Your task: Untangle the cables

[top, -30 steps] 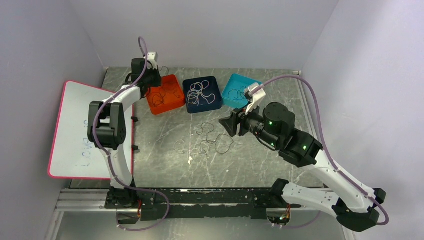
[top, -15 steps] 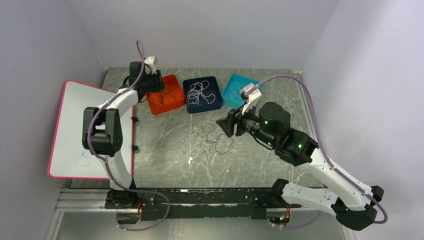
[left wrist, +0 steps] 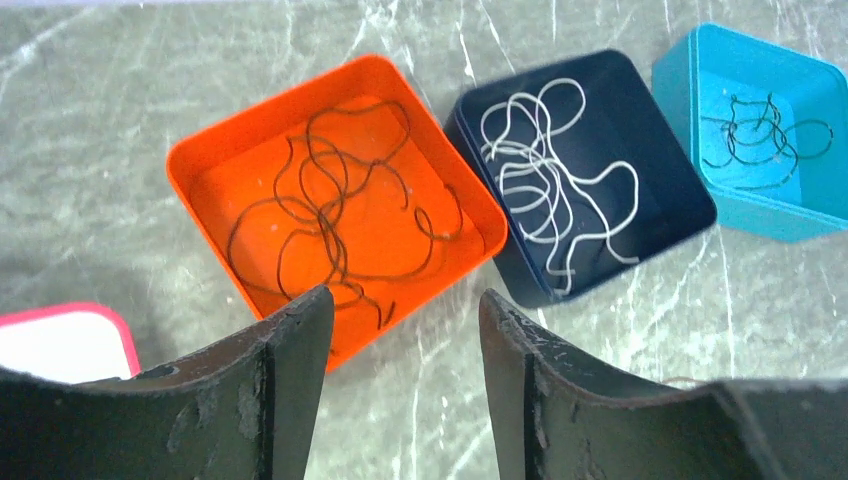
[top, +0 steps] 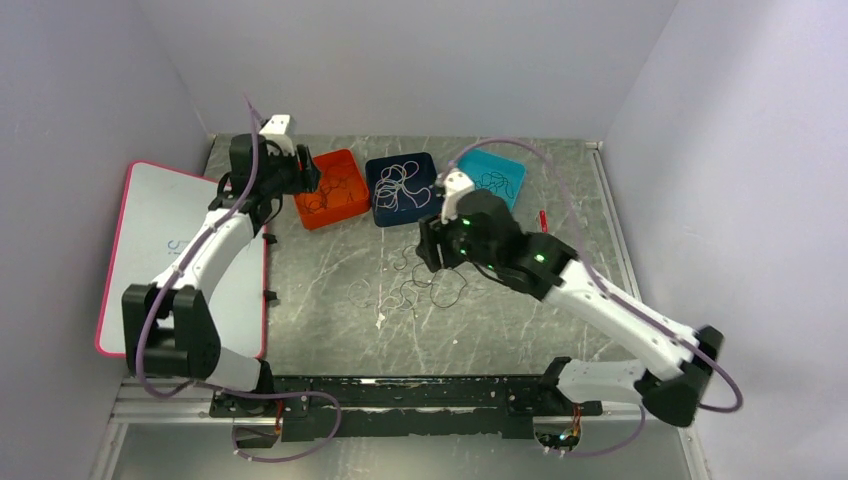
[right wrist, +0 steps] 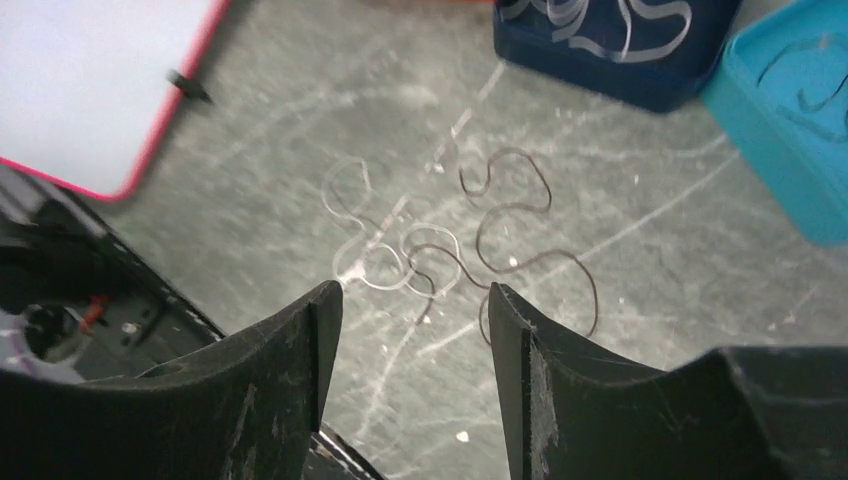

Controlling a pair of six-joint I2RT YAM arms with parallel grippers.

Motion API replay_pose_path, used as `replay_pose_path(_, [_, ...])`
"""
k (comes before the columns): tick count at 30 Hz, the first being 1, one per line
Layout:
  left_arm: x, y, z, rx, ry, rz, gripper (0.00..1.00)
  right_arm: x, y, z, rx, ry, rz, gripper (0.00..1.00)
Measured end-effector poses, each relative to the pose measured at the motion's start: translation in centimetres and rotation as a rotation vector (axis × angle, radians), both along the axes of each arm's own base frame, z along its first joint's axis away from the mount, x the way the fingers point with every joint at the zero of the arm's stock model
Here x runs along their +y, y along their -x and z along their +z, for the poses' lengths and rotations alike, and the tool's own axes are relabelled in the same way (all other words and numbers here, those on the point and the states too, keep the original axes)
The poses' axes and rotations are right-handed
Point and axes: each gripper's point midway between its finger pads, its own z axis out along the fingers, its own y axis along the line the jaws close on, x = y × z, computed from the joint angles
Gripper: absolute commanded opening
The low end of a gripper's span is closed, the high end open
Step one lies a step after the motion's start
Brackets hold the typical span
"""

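Orange plastic first: the orange tray (left wrist: 265, 110) lies just beyond my left gripper (left wrist: 403, 300), w/ the brownish-red cables (left wrist: 330, 220) loose inside it. My fingers on that side stand moderately apart, nothing btwn them. Next along are the navy tray (left wrist: 625, 265) holding the white cables (left wrist: 545, 190), then the teal tray (left wrist: 760, 225) w/ the black cables (left wrist: 765, 135). So sorting by colour looks well along, imo.

What's not sorted is the tangle (top: 420, 285) mid-table, well apart from the trays. My right gripper (right wrist: 415, 290) hangs above it, fingers apart, empty, not touching anything. From the wrist view I see a dark cable (right wrist: 520, 215) in big curls, crossing a pale cable (right wrist: 370, 250) near the middle of the heap. Can't tell which one lies on top at the crossing, too thin.

Step in hand, I reckon: the right side goes for one strand of the heap; the left side has nothing to carry.

Next move calls for:
- dropping straight down on a loop that lies clear of the other strand, prob. the dark curl's outer bend
- pinching right at the table (right wrist: 650, 330) surface, since the wire is v. thin and flat
- lifting slowly so the pale one slips off rather than coming along
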Motion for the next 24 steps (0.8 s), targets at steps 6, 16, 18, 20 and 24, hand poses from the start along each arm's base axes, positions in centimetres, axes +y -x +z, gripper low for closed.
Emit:
replay_pose_path(6, [-0.2, 4.4, -0.8, 0.032, 0.025, -0.001, 0.60, 0.7, -1.6, -8.4, 0.208, 0.211, 0.006, 0.59])
replay_pose_path(16, [-2.0, 9.4, -1.4, 0.060, 0.098, -0.050, 0.58, 0.5, -3.6, -14.9, 0.368, 0.312, 0.001, 0.60])
replay_pose_path(18, [-2.2, 10.0, -1.6, 0.070, 0.112, -0.056, 0.58, 0.2, -4.8, -16.3, 0.390, 0.318, -0.018, 0.59])
replay_pose_path(20, [-2.5, 10.5, -1.8, 0.077, 0.131, -0.062, 0.57, 0.1, -5.9, -17.5, 0.405, 0.324, -0.031, 0.59])
replay_pose_path(24, [-3.1, 11.3, -2.0, 0.089, 0.154, -0.083, 0.56, 0.0, -7.8, -20.0, 0.433, 0.330, -0.054, 0.58])
